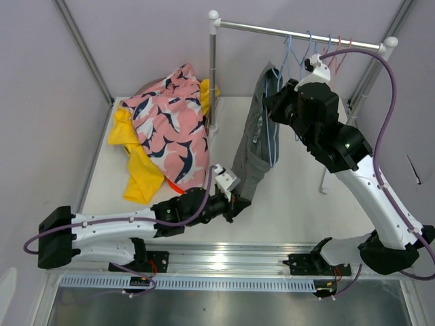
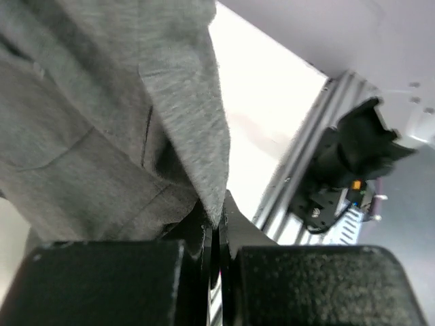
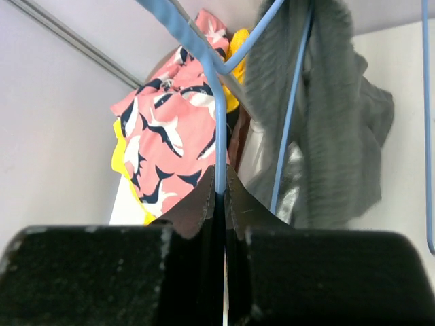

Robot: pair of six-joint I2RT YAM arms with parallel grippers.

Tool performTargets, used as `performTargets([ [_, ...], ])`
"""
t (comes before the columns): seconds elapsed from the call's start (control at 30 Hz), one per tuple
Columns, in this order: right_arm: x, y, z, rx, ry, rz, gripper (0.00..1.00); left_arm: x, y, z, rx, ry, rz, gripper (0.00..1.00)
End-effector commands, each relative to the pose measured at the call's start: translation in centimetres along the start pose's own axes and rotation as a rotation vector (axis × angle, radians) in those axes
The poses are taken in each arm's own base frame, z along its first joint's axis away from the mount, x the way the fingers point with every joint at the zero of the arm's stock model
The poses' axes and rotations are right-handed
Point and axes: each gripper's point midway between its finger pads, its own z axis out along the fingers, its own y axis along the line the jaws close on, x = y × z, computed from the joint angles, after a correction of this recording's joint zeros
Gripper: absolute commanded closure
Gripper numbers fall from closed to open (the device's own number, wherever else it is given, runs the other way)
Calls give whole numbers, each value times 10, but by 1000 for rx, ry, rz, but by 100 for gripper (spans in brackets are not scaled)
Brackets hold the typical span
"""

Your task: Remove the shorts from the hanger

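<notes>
Grey shorts (image 1: 250, 153): on the blue hanger (image 3: 219, 129), not yet off.
Left pincer (image 2: 217, 216): pinched shut on their lower hem.
Right pincer (image 3: 221, 193): clamped the hanger wire.
Done: pink shorts (image 1: 170, 129) and yellow shorts (image 1: 139, 176) heaped on the table (image 1: 299, 197).

A: Legible-text check. Anything on the grey shorts (image 1: 253, 163), right of the rack post (image 1: 213, 75)?
B: Nothing readable. There's one small pale patch (image 1: 257, 136) on them, possibly a tag, too small to make out.
A: Pink shorts (image 1: 170, 129), left of the post?
B: Dark-blue and white shapes only. No letters or numbers legible there, nor in either wrist view.
</notes>
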Motion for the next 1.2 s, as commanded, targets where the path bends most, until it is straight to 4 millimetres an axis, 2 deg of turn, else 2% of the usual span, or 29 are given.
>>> performTargets([
  [0.0, -38, 18, -34, -84, -149, 114, 100, -74, 9, 20, -78, -104, 14, 100],
  [0.03, -31, 20, -39, -95, -132, 133, 100, -76, 19, 28, -108, -94, 13, 100],
  [0.07, -25, 25, -48, -119, -114, 142, 100, -110, 28, 29, -136, -144, 4, 100],
  [0.13, -15, 25, -55, -128, -79, 150, 100, -124, 48, 32, -205, -150, 3, 100],
  [0.17, -14, 26, -59, -133, -66, 167, 100, -161, 62, 34, -253, -203, -6, 100],
  [0.2, -11, 29, -63, -146, -50, 172, 100, -159, 77, 35, -295, -161, -10, 100],
  [0.23, -10, 29, -69, -155, -36, 174, 100, -177, 86, 35, -319, -167, -17, 100],
  [0.27, -9, 29, -71, -156, -29, 176, 100, -164, 103, 47, -348, -105, -26, 100],
  [0.3, -9, 29, -73, -156, -29, 174, 100, -181, 122, 46, -376, -108, -36, 100],
  [0.37, -14, 22, -74, -126, -45, 153, 100, -181, 141, 43, -430, -46, -18, 100],
  [0.47, -26, 19, -71, -89, -85, 126, 100, -191, 143, 20, -472, -68, 26, 100],
  [0.5, -29, 17, -68, -80, -94, 94, 100, -205, 137, -2, -476, -117, 40, 100],
  [0.53, -31, 17, -65, -80, -94, 79, 100, -216, 140, -19, -521, -144, 61, 100],
  [0.57, -39, 12, -51, -50, -104, 71, 100, -225, 139, -31, -529, -165, 72, 100],
  [0.6, -42, 9, -42, -44, -96, 64, 100, -249, 141, -55, -549, -222, 81, 100],
  [0.63, -38, 14, -28, -68, -53, 54, 100, -265, 142, -70, -565, -226, 108, 100],
  [0.67, -47, 0, -16, -33, -65, 57, 100, -295, 150, -94, -609, -283, 118, 100],
  [0.7, -49, -2, -8, -30, -61, 55, 100, -305, 156, -103, -632, -287, 129, 100],
  [0.73, -50, -5, -1, -26, -57, 47, 100, -346, 152, -121, -643, -363, 163, 100],
  [0.77, -50, -6, 10, -27, -49, 40, 100, -355, 168, -130, -672, -361, 174, 100],
  [0.83, -54, -16, 25, -4, -55, 38, 100, -362, 200, -113, -696, -311, 204, 100],
  [0.87, -49, -18, 35, -7, -37, 37, 100, -414, 193, -144, -705, -422, 229, 100],
  [0.9, -52, -25, 42, 6, -44, 43, 100, -421, 209, -141, -708, -419, 201, 100],
  [0.93, -51, -28, 46, 10, -40, 53, 100, -435, 235, -126, -691, -446, 132, 100],
  [0.97, -49, -30, 52, 10, -32, 55, 100, -457, 248, -146, -712, -507, 130, 100],
  [1.03, -43, -37, 65, 20, -9, 53, 100, -471, 267, -135, -646, -576, 132, 100],
  [1.07, -40, -40, 69, 24, 0, 53, 100, -461, 307, -122, -663, -550, 96, 100],
  [1.13, -34, -46, 79, 27, 14, 50, 100, -464, 326, -110, -621, -575, 69, 100],
  [1.17, -33, -48, 82, 30, 18, 41, 100, -444, 359, -90, -629, -530, 28, 100],
])
